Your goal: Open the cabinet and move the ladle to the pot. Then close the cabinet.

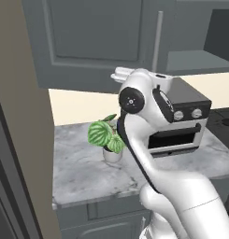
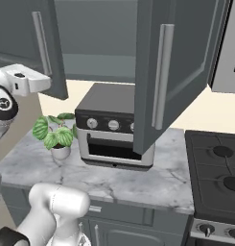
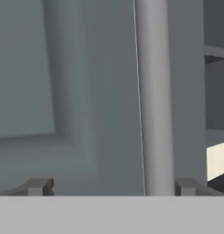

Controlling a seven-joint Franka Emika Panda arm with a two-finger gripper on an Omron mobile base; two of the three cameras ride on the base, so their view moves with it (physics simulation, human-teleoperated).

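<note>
The cabinet hangs on the wall above the counter. Its right door stands swung wide open, with bare grey shelves showing inside. My white hand is up at the left door, close to that door's silver bar handle. In the hand view the handle runs upright just inside the right fingertip, and my gripper is open around it without touching. The ladle and the pot are out of view.
A black and silver toaster oven sits on the marble counter under the open door. A potted green plant stands to its left. A black stove lies at the right, and a tall brown panel at the left.
</note>
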